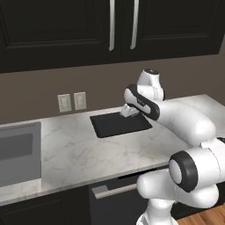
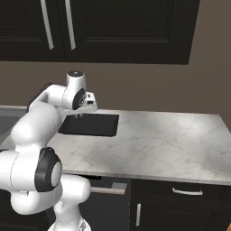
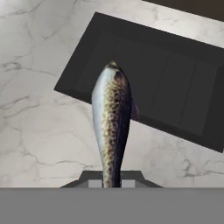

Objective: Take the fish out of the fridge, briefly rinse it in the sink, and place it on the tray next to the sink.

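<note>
Gripper (image 3: 112,181): jaws clamped on the fish (image 3: 112,127) by its tail end, held above the near edge of the black tray (image 3: 175,87). Tray lies flat on marble countertop (image 1: 88,149), right of sink (image 1: 17,154).

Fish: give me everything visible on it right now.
The fish is slim, silver-grey on its flanks with a dark, speckled back, smooth and glossy. It is pinched between the shut claw at one narrow end and juts away from the hand in the hand view. It hangs over the near edge of the black tray and the marble counter; whether it touches either, I cannot tell.
</note>
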